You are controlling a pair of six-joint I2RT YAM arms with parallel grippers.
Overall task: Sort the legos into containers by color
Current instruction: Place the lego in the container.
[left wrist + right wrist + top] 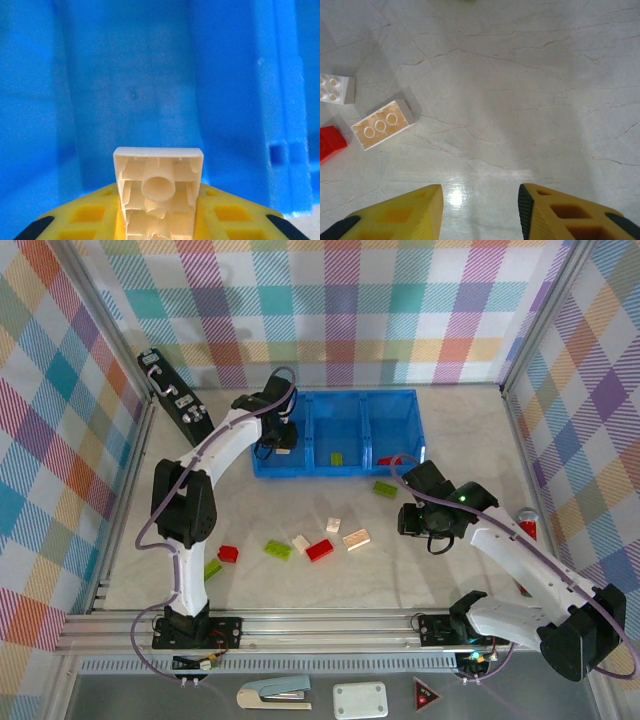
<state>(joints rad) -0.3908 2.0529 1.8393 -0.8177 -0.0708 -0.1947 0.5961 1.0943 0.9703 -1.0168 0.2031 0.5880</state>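
The blue tray (340, 400) of three containers lies at the back of the table. My left gripper (281, 446) hangs over its left compartment (130, 95), shut on a cream lego (158, 185) that is seen from its hollow underside. A green lego (338, 459) lies in the middle compartment and a red lego (388, 460) in the right one. My right gripper (480, 192) stands open above bare table, right of an upturned cream lego (382, 124), a white-cream lego (335, 89) and a red lego (327, 142). Several more legos, among them a green one (278, 550) and a red one (228, 554), lie loose in front of the tray.
A black device (175, 400) leans at the back left wall. A green lego (385, 489) sits just in front of the tray's right end. A stapler (275, 695), a white box (360, 700) and a red triangle sign (427, 695) lie below the rail.
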